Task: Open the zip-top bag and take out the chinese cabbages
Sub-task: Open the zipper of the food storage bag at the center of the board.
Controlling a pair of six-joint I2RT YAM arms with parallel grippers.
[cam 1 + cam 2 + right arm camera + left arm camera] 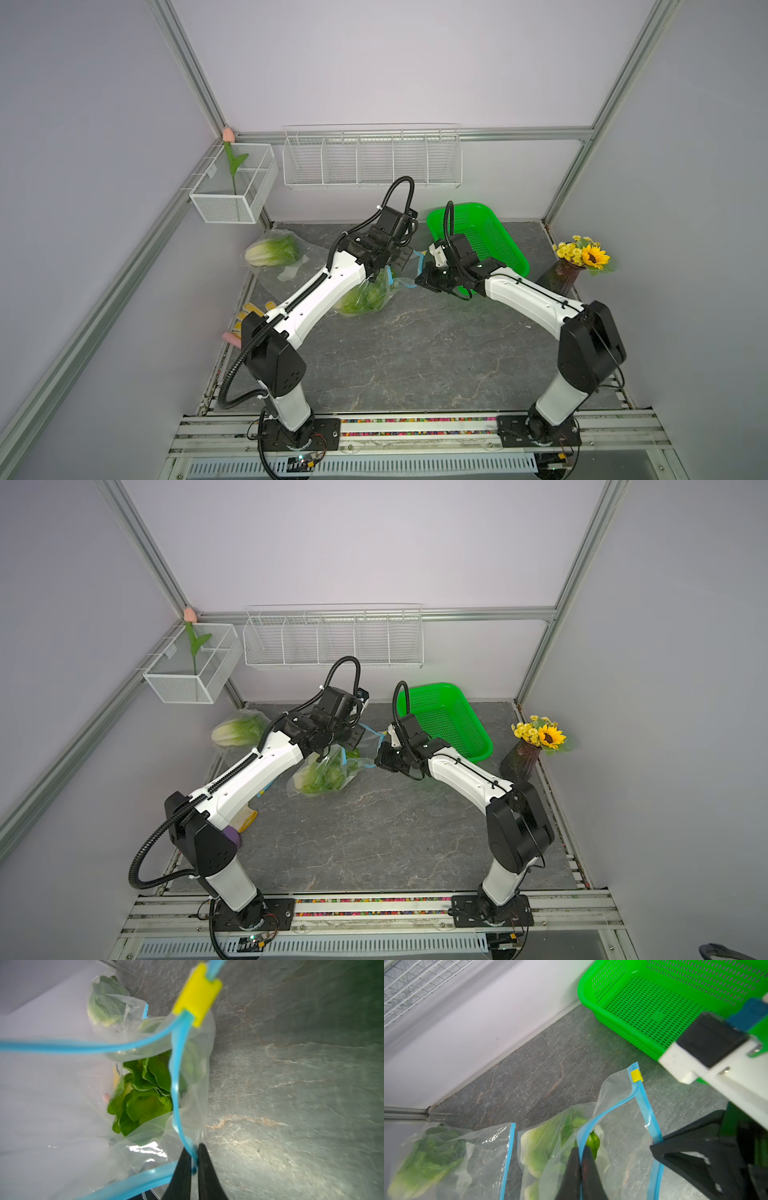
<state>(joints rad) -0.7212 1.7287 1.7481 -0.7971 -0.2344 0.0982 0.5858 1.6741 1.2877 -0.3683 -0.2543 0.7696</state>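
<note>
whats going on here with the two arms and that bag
Both arms work on one zip-top bag. The left gripper is shut on one side of its blue zip strip, and the right gripper pinches the other, so the mouth gapes. The slider sits at the strip's end. The cabbages are inside. A second bag lies nearby.

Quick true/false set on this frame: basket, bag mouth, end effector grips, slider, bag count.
1. The green basket is empty. True.
2. The held zip-top bag is sealed. False: its blue zip strips stand apart, so the mouth is open.
3. The left end effector and the right end effector each pinch one strip. True.
4. The yellow slider sits mid-zip. False: it is at the zip's end.
5. Only one bag is in view. False: a second bag lies back left.
</note>
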